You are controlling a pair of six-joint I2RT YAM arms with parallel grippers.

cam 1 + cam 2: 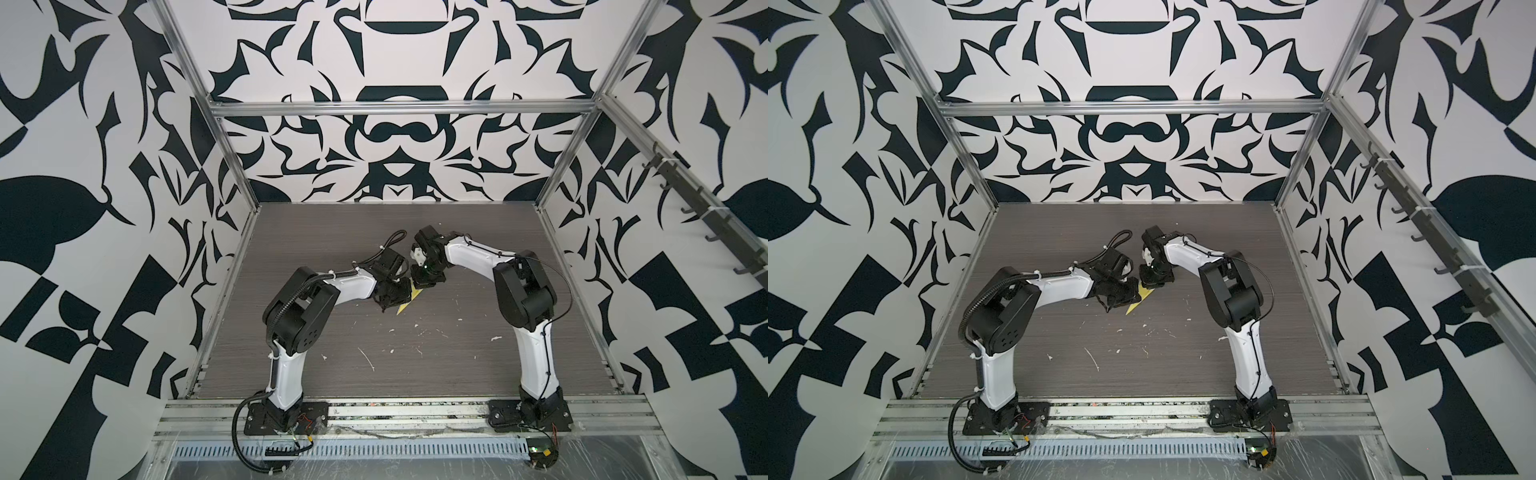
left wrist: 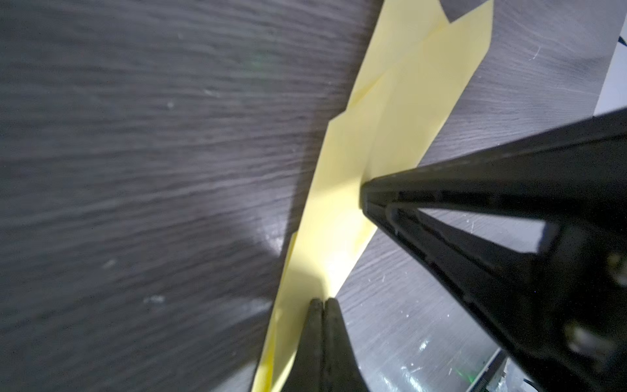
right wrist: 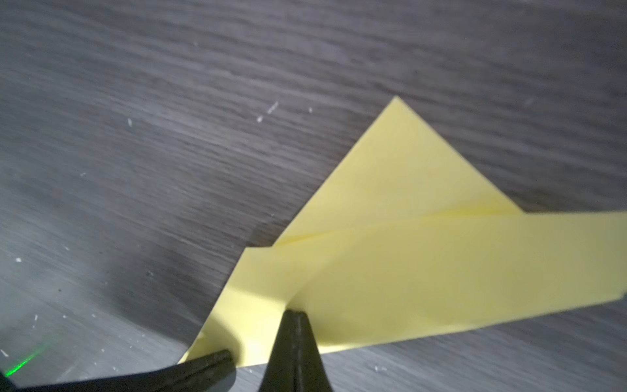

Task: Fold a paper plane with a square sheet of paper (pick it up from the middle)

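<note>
Left gripper (image 2: 322, 302): jaws pressed together, no gap between them. Tip set down on the sheet of paper (image 2: 400, 101) close to one long edge. Cannot tell whether a layer is caught between the jaws.

Right gripper (image 3: 295, 314): jaws likewise pressed together. Tip on the same sheet, at the spot where a fold line runs out. The two tips are near each other but apart, with yellow paper between them.

Sheet of paper: yellow, folded into a long narrow shape lying flat on the table (image 1: 332, 232). In the right wrist view a triangular flap sticks out from one long side, with a crease along its base. In the left wrist view the end far from the grippers shows a notch. In both top views the grippers cover most of it, and only a pointed yellow sliver (image 1: 402, 309) shows.

Place: about the middle of the table, well apart from every edge.

White flecks (image 1: 368, 357) are scattered on the dark wood-grain top, between the sheet and the near edge.
</note>
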